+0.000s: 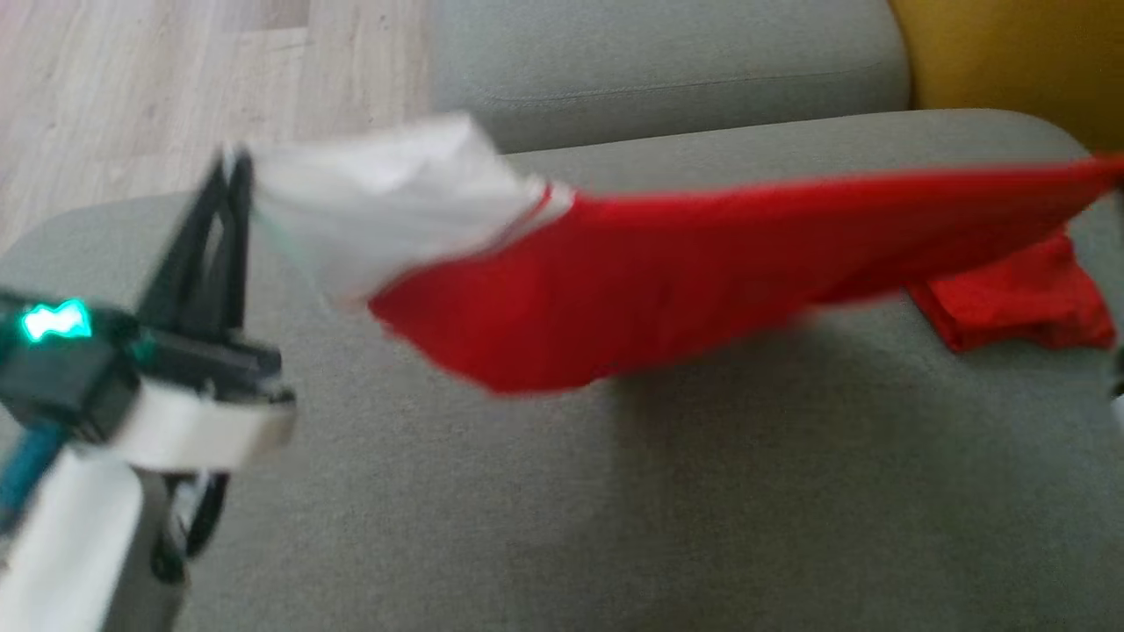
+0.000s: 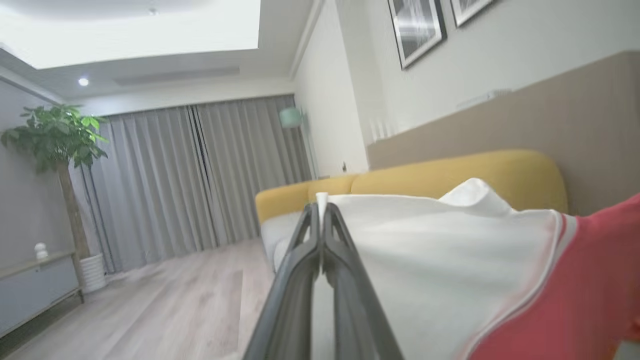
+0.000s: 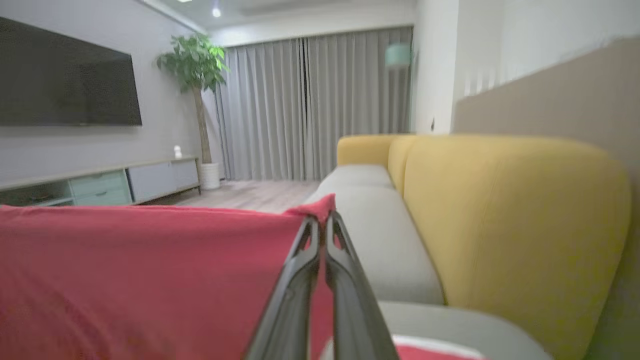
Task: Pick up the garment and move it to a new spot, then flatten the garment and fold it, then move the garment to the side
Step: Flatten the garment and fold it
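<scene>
Left claw: my left gripper point(image 1: 235, 171) is clamped on the white corner of the garment point(image 1: 667, 263). In the left wrist view its dark fingers point(image 2: 305, 260) press together, and a nub of white cloth pokes out past the tips.
Right claw: my right gripper point(image 3: 321, 220) is pinched on a red corner of the garment, with the cloth peaking just above the closed tips.
Garment: I see a red body with a white end and a thin pale stripe along the seam. It hangs stretched between my two grippers, off the seat, and its lower edge sags toward the left of the head view. It is blurred there.
Garment position: it spans the head view from the left gripper to the right edge, above the grey seat point(image 1: 615, 509).
Red bundle: a crumpled red bundle point(image 1: 1010, 303) lies on the seat below the garment's right end. I cannot tell whether it belongs to the same garment.
Sofa: the seat cushions are grey and the yellow backrest point(image 3: 500, 215) runs along the wall.
Room: wood floor point(image 1: 132, 88), grey curtains point(image 2: 200, 175), a potted tree point(image 2: 55, 135) and a dark screen point(image 3: 65, 80) on the wall.
</scene>
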